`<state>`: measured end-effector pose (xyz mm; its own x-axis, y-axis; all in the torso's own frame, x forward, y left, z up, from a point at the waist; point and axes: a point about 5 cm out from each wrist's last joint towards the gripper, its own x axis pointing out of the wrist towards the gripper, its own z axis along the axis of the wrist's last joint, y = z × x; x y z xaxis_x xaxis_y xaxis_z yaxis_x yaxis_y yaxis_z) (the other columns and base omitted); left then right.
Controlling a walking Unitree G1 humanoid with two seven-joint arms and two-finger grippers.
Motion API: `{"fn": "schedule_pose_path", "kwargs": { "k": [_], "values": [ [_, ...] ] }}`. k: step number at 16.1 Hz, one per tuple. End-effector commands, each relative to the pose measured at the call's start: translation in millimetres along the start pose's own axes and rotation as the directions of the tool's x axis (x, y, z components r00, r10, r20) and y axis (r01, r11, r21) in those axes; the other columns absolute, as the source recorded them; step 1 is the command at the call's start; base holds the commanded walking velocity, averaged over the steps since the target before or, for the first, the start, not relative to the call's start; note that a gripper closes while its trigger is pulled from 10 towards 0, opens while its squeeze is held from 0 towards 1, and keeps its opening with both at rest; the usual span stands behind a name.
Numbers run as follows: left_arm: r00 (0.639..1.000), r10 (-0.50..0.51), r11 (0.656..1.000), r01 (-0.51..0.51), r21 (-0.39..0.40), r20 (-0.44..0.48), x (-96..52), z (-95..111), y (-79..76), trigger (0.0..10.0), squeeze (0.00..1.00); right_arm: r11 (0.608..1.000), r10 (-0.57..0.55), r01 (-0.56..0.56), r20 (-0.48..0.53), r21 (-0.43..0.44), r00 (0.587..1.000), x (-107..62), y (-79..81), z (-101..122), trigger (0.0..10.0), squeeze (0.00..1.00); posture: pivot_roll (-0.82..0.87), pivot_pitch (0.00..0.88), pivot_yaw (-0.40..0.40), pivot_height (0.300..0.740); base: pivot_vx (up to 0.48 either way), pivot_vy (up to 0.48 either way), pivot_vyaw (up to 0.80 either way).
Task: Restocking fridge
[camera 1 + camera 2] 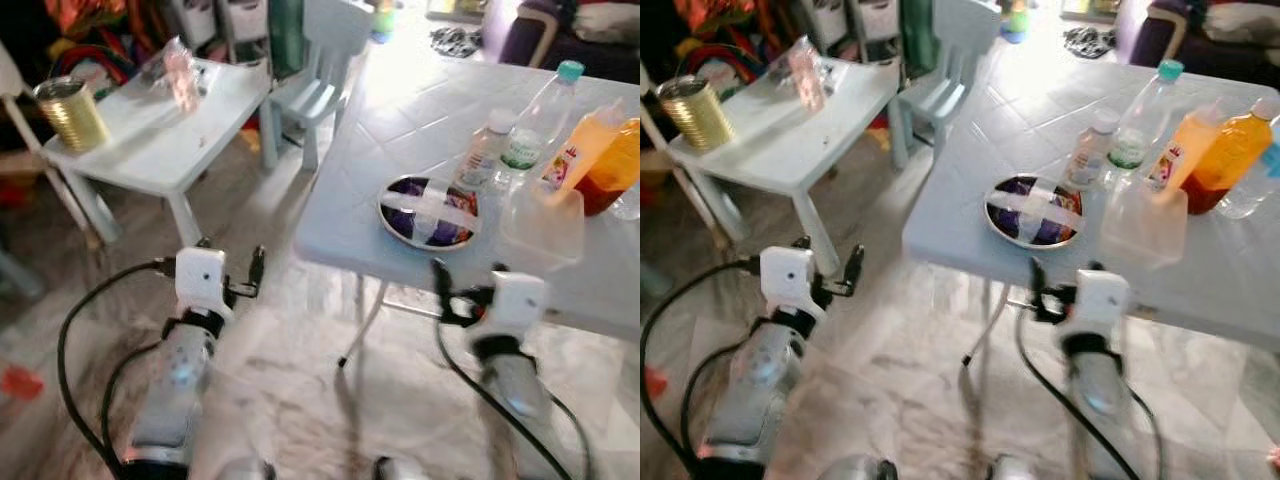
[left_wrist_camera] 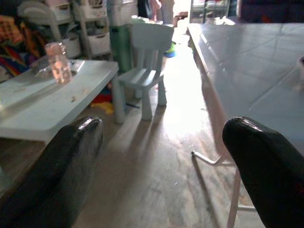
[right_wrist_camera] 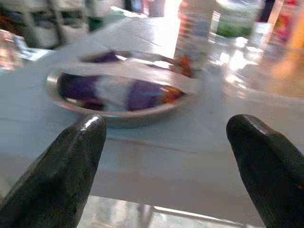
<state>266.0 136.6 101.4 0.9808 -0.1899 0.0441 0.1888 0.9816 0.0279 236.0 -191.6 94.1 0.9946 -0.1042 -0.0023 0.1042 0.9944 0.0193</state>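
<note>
At the near edge of the big table (image 1: 350, 235), my right gripper (image 3: 164, 156) hangs just short of the rim, fingers spread wide and holding nothing, aimed at the taped metal dish (image 1: 429, 210). The dish lies flat close to that edge, toward the table's near left corner. It is round, so it has no real long axis, but two strips of pale tape cross its top, the longer one running roughly along the edge. Behind it stand a small bottle (image 1: 483, 150), a clear bottle with a teal cap (image 1: 535, 125) and orange juice bottles (image 1: 605, 150), with a clear plastic tub (image 1: 543, 225) just beside the dish. My judgement: come in level and pinch the near rim, lifting without tilting. My left gripper (image 2: 161, 156), also wide and empty, hangs over the floor between the big table and the small white table (image 1: 160, 130).
</note>
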Motion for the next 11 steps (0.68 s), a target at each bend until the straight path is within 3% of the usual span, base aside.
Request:
{"fn": "schedule_pose_path", "kwargs": {
  "k": [1, 3, 8, 11],
  "values": [
    [1.000, 0.006, 1.000, -0.006, 0.014, -0.010, -3.1, 0, 3.5, 10.0, 0.00, 1.000, -0.008, 0.008, 0.024, 0.007, 1.000, -0.3, -0.6, 5, 10.0, 0.00, 0.08, 0.068, 0.022, 0.740, 0.000, 0.000, 0.00],
    [1.000, 0.006, 1.000, -0.006, 0.018, -0.004, -2.4, 2, 5.7, 10.0, 0.00, 1.000, 0.001, -0.001, 0.034, -0.001, 0.999, -1.6, 2.4, 6, 10.0, 0.00, 0.08, 0.071, 0.025, 0.740, 0.000, 0.000, 0.00],
    [1.000, 0.008, 1.000, -0.008, 0.013, 0.011, 5.3, 8, 3.3, 10.0, 0.00, 0.999, 0.035, -0.035, 0.080, -0.006, 0.996, 12.0, 9.4, 18, 10.0, 0.00, 0.06, 0.071, 0.020, 0.740, 0.000, 0.000, -0.73],
    [1.000, -0.007, 1.000, 0.007, 0.002, 0.009, 4.8, 7, -1.4, 10.0, 0.00, 0.999, 0.045, -0.044, 0.079, -0.012, 0.996, 10.8, 11.6, 18, 10.0, 0.00, 0.06, 0.087, 0.015, 0.740, 0.000, 0.449, 0.00]
  ]
}}
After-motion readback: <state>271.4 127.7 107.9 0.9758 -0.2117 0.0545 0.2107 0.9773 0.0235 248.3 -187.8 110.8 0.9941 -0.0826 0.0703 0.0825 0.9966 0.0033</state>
